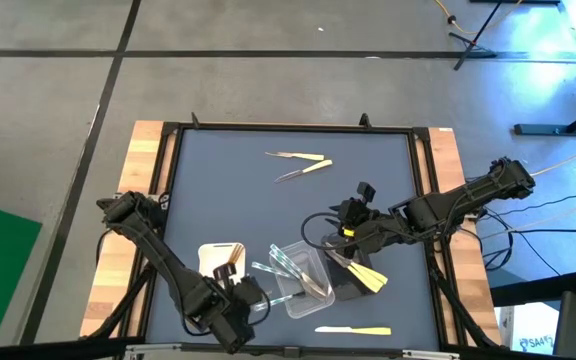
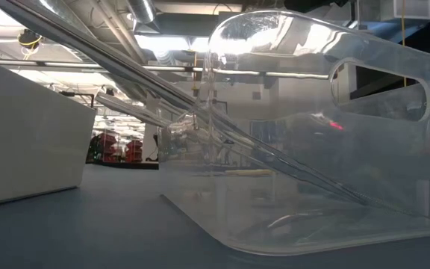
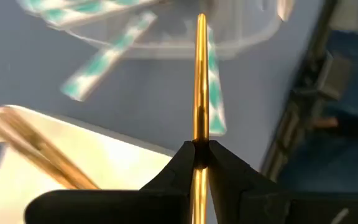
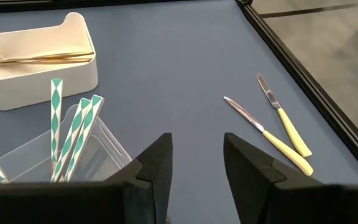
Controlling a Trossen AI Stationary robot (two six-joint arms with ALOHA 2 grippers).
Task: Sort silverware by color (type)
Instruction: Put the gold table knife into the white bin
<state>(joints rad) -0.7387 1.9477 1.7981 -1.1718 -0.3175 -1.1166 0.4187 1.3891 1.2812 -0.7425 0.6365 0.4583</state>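
Left gripper point(image 3: 199, 163) pinches a thin gold utensil point(image 3: 200, 74) mid-shaft, near table's 7 o'clock, beside white tray point(image 1: 211, 256). Looks light, stiff, slick (likely to pivot if held off-centre). Right gripper point(image 4: 196, 163) hovers empty, fingers apart, at 2 o'clock; yellow-handled knives point(image 4: 284, 134) lie toward 12.
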